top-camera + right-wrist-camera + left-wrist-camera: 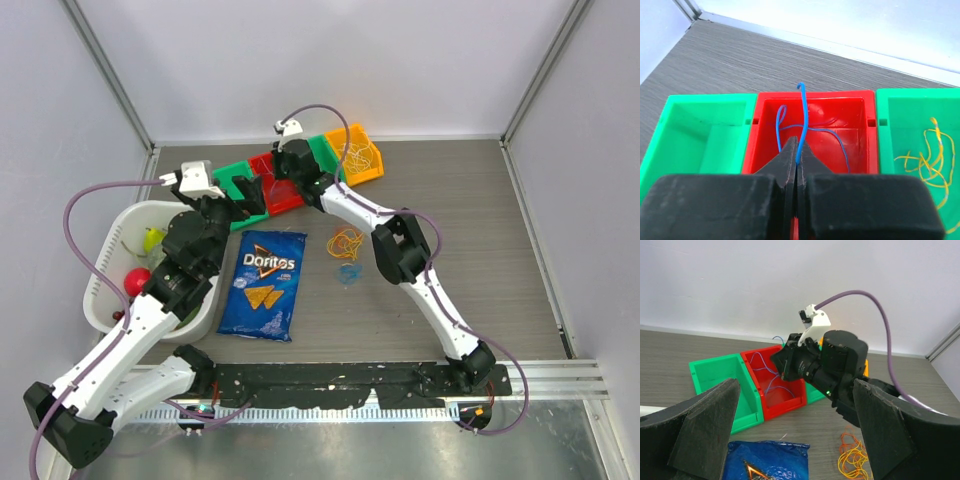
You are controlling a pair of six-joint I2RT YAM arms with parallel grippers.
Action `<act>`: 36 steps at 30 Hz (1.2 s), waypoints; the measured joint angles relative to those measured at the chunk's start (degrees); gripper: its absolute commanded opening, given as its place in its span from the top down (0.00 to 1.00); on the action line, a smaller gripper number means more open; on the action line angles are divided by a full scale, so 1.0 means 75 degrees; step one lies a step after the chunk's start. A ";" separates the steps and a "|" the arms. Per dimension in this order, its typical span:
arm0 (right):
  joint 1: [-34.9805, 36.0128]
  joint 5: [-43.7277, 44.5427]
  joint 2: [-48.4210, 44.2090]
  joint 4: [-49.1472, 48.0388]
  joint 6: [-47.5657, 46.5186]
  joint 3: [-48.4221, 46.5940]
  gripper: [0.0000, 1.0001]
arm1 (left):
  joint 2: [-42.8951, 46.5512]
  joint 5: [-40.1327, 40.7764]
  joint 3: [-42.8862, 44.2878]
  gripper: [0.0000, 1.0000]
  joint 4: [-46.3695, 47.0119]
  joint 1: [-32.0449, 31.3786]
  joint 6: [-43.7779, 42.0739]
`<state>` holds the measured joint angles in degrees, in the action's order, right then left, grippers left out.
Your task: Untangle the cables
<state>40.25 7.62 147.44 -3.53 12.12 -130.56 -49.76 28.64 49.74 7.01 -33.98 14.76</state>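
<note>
Your right tool holds a blue cable over the red bin.

Your right tool [796,150] is pinched tight on a blue cable [803,117], right above the red bin [810,95]. The cable's end sticks up, and more of it lies in loops inside the red bin. Your left tool [795,405] is spread wide, holding nothing, just left of the red bin. A yellow cable [930,150] lies in the green bin [890,105] that touches the red bin's right side. A small tangle of orange and yellow cables [346,243] lies on the desk [480,230], in front of the red bin and to its right. A Doritos bag [263,283] lies in front of the red bin.
</note>
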 measured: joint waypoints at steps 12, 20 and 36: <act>0.0009 0.0268 0.0554 -0.0134 -0.0187 0.0163 0.56 | -0.0102 -0.0035 0.0000 0.00 0.0000 0.0035 0.0009; 0.0017 0.0335 -0.0169 0.1317 -0.0224 0.0221 0.38 | -0.0102 -0.0090 0.0000 0.00 0.0000 0.0035 0.0038; 0.0015 0.0079 -0.1157 0.2640 0.0070 0.0213 0.33 | -0.0204 -0.0187 0.0000 0.00 -0.0015 0.0035 0.0157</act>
<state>40.36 8.21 138.76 16.27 12.64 -128.97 -51.29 27.24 49.74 6.90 -33.71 15.94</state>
